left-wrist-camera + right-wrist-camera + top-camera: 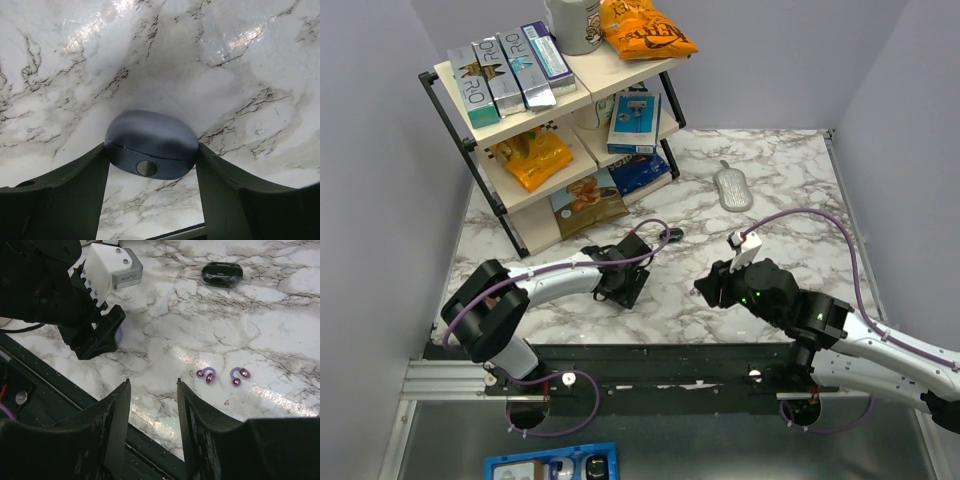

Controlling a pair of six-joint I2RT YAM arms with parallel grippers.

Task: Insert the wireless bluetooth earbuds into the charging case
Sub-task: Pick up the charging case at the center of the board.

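Observation:
The charging case (150, 135), a rounded periwinkle-blue clamshell with its lid closed and a round metal button in front, sits on the marble between the fingers of my left gripper (151, 150). Both fingers touch its sides. That gripper shows in the top view (625, 272) at the table's middle, and in the right wrist view (95, 335). Two translucent purple earbuds (206, 374) (240, 376) lie side by side on the marble, just left of my right gripper (152, 390). The right gripper is open and empty, raised above the table. No black earbuds show.
A glossy black oval object (222, 274) lies farther back, also seen in the top view (672, 235). A shelf rack of snack boxes and bags (560, 110) stands at the back left. A grey oval textured object (732, 187) lies at the back. The black front rail (150, 450) runs below my right fingers.

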